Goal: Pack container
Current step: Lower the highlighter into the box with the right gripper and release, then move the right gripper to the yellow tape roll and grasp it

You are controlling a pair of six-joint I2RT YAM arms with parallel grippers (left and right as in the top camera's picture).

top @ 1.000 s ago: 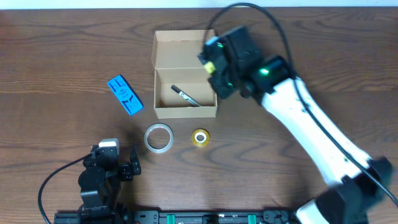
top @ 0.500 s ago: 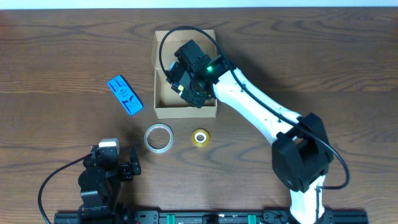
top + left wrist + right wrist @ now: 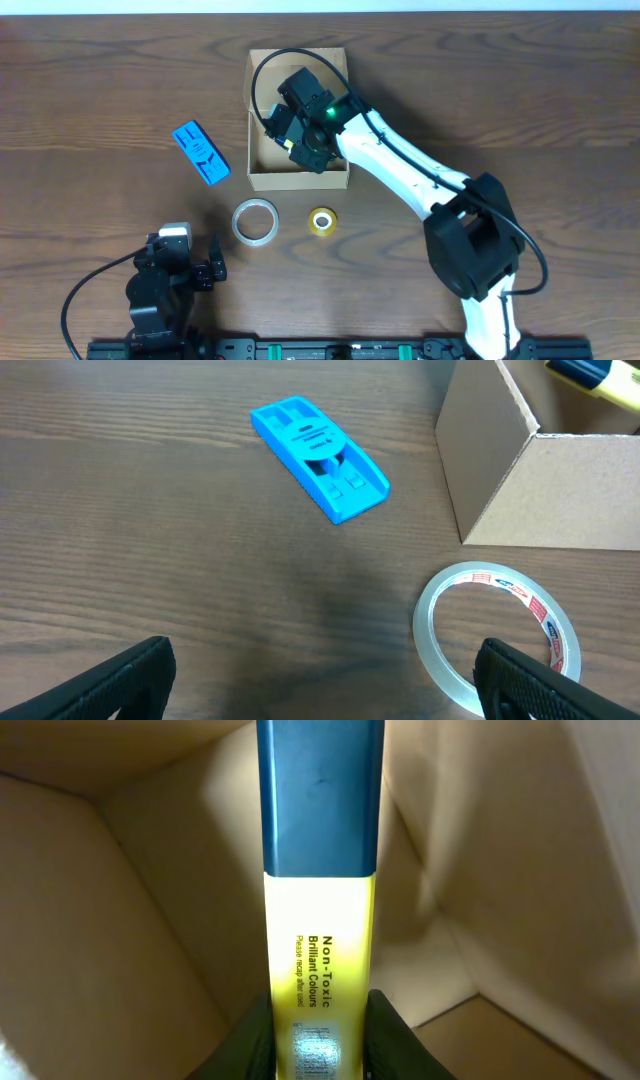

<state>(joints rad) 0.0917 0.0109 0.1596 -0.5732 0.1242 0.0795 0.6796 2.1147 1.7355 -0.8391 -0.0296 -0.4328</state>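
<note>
The tan cardboard container [image 3: 298, 181] stands open at the table's middle back, its flap lid folded back. My right gripper [image 3: 291, 127] reaches down into it, shut on a yellow highlighter with a blue cap [image 3: 320, 910]. The right wrist view shows the highlighter pointing into the container's inner corner [image 3: 130, 900], with my fingers [image 3: 395, 1035] clamped on its yellow barrel. The highlighter's tip shows over the container's wall [image 3: 560, 490] in the left wrist view [image 3: 590, 374]. My left gripper [image 3: 190, 264] is open and empty near the front left.
A blue plastic item [image 3: 201, 152] lies left of the container. A clear tape ring [image 3: 255, 221] and a small yellow tape roll [image 3: 321, 221] lie in front of it. The blue item [image 3: 318, 455] and tape ring [image 3: 497, 635] lie ahead of my left gripper.
My right gripper has moved left from beside the container's right wall to inside it, carrying the highlighter down into the box. The left arm has not moved.
</note>
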